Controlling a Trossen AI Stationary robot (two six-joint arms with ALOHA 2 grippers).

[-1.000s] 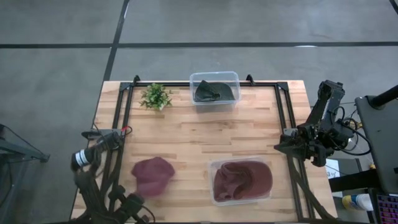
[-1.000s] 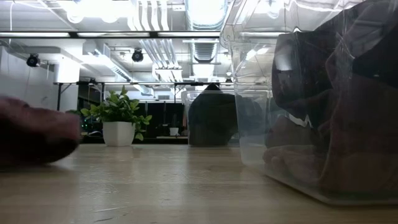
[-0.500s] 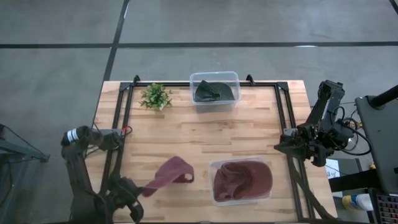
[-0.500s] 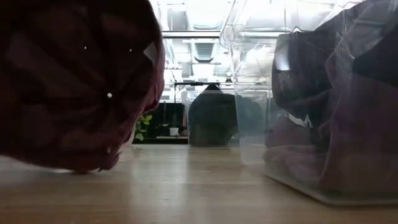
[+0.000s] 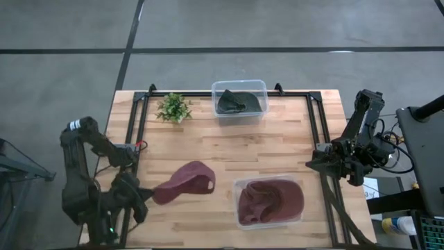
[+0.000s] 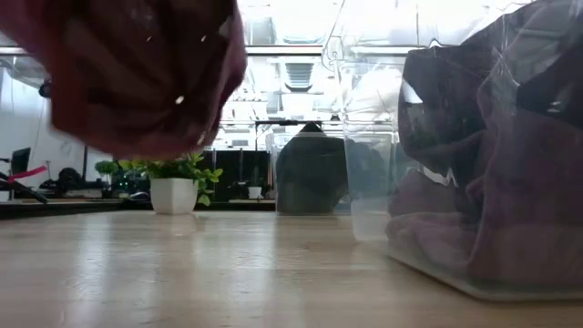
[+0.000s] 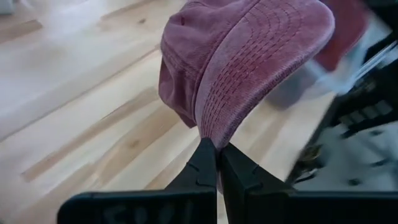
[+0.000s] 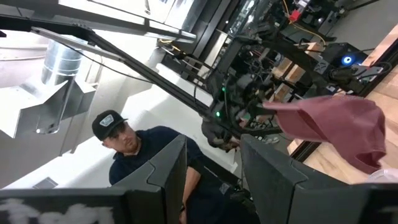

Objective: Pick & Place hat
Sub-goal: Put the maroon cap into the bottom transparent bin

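Left gripper (image 7: 216, 148) is pinched tight on the brim of the red corduroy cap (image 5: 186, 180). In the low view the cap (image 6: 146, 73) hangs up off the table (image 5: 208, 149), so it is lifted. From above, it's in the air at the front of the table, between the left arm and the front bin (image 5: 270, 201).

How far along: pick part looks done, the cap is held and up. Place part is left. I'd guess it goes in the front bin w/ the other red stuff, since the color matches, but the task doesn't say which bin. It's not over the bin yet, just beside it.

Bins: 2 clear plastic ones. Front bin has red cloth in it, prob. red hats, piled up. Back bin (image 5: 239, 97), by the far edge, has a dark green hat (image 5: 236, 103) in it. A little potted plant (image 5: 173, 107) sits beside the back bin.

Right gripper (image 8: 211, 163) waits over the right side of the table, fingers apart, holding nothing. Its camera sees a person (image 8: 134, 152) in the room.
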